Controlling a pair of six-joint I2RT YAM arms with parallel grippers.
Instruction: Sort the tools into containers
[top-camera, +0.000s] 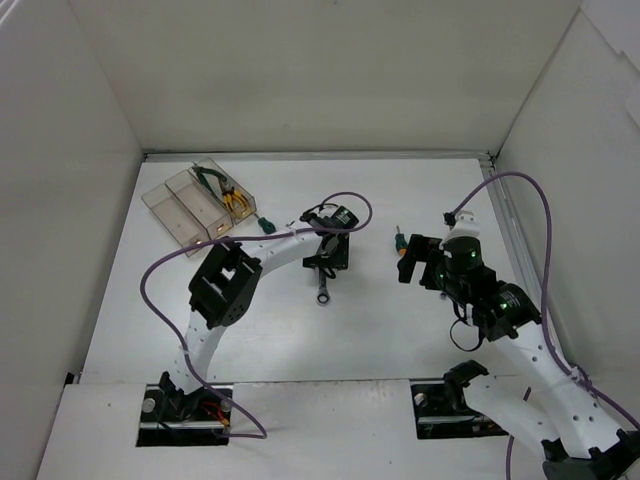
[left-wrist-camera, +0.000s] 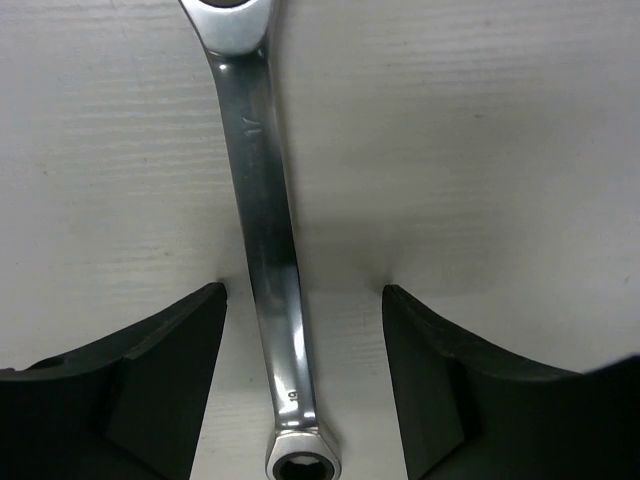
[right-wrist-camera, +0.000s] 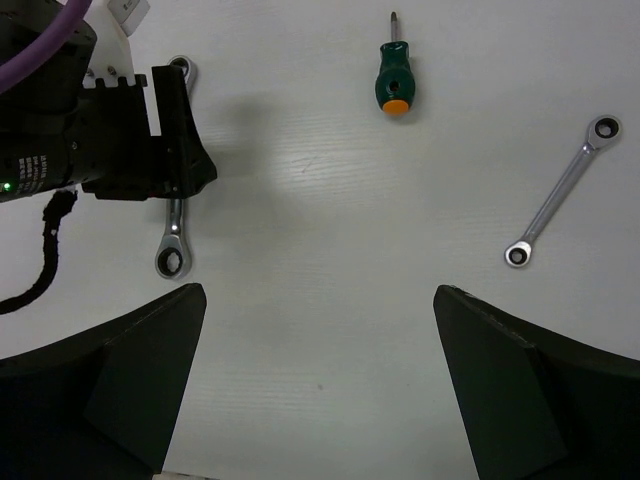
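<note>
The left tool (left-wrist-camera: 305, 292) stands over the middle of a wrench (left-wrist-camera: 262, 190), its fingers apart with one on each side of the shank and neither touching it. The wrench lies flat on the table (top-camera: 380, 330), well right of the bins (top-camera: 172, 212). The step in hand looks like the pick-up of this wrench. The next move would be to come down if need be and close squarely across the thin shank. The wrench then has to be lifted and carried left to a bin.

The right tool (right-wrist-camera: 317, 296) hangs over bare table, its fingers also apart and holding nothing. Ahead of it lies a screwdriver (right-wrist-camera: 393, 82), with a second wrench (right-wrist-camera: 560, 195) off to its right.

Pliers (top-camera: 226, 190) already lie in the bin at the right end of the row. A green screwdriver (top-camera: 265, 225) sits on the table just beside that bin. Most of the sorting seems yet to be done.
</note>
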